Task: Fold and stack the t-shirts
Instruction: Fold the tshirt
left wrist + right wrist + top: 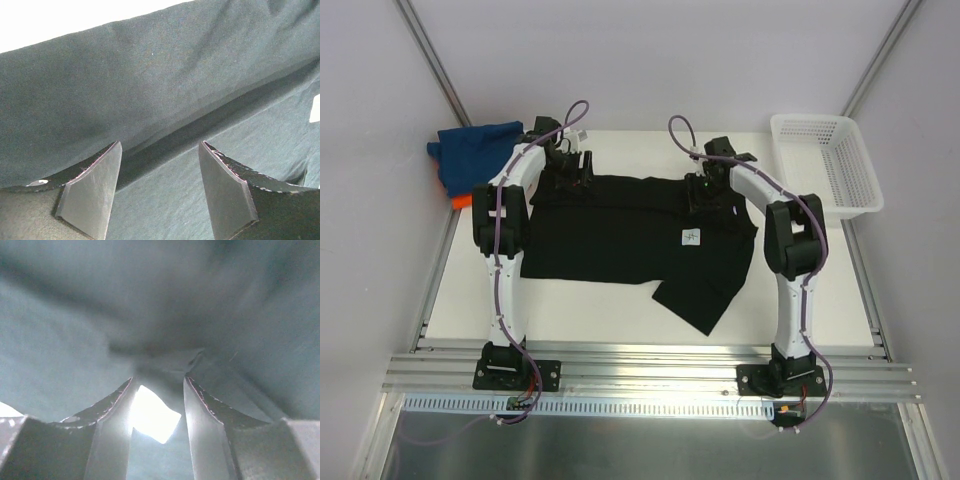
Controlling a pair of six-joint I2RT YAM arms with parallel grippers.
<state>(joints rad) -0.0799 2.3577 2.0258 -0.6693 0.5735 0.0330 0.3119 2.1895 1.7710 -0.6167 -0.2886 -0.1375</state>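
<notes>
Black shirt [620,240] lies spread on the table [620,320], a fold along its far edge. Left fingers [92,190] gape over that fold, released; right fingers [210,435] against blurred cloth, grip impossible to call.

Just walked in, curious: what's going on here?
Two robot arms are working on a black t-shirt spread on the table. Both grippers are down at its far edge: the left gripper open over a fold, the right gripper unclear. A blue t-shirt and an orange t-shirt wait bunched at the far left corner.
</notes>
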